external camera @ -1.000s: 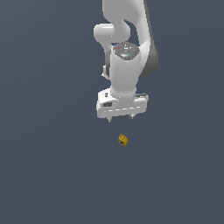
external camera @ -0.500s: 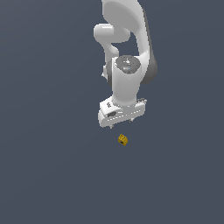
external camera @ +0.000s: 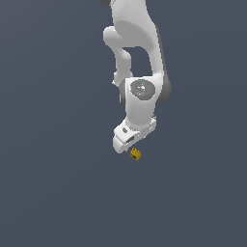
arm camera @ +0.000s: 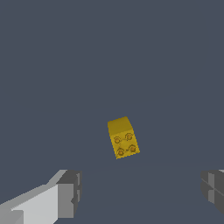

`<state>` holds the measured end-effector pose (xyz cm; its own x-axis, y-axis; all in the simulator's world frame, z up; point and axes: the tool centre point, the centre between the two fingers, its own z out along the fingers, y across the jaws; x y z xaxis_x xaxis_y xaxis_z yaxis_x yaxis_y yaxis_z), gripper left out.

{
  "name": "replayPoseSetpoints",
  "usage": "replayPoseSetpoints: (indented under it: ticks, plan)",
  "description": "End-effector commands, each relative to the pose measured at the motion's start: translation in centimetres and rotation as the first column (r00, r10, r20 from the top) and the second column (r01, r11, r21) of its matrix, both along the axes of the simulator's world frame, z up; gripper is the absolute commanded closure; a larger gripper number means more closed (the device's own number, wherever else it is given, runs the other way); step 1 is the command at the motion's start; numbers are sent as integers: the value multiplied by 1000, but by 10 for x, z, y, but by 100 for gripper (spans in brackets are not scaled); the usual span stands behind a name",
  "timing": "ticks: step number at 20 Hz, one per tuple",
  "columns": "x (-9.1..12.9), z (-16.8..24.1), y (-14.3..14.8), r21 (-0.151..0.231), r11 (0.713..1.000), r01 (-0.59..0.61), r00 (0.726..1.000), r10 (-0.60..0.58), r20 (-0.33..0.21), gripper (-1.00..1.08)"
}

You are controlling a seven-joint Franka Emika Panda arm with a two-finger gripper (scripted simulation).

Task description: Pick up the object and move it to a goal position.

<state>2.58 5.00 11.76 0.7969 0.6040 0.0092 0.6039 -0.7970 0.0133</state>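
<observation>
Object (external camera: 136,154) seen on grey floor, just below gripper (external camera: 126,140), not grasped. Fingers (arm camera: 69,194) spread wide in wrist view, object (arm camera: 123,138) lying ahead, between them. Judged early stage: grasp, lift, carry to goal all left. No goal marker visible.

Exterior view distant; wrist view close; both share object (external camera: 136,154)
</observation>
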Motion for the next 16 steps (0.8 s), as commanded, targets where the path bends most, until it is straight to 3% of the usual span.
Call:
replayPoseSetpoints:
  ticks: [1, 8, 16]
  plan:
    - [2, -11, 2, -1, 997, -72, 997, 72, -4, -92]
    - [4, -34, 6, 2, 977, -214, 977, 214, -12, -92]
    - [5, -45, 8, 5, 959, -284, 959, 284, -15, -92]
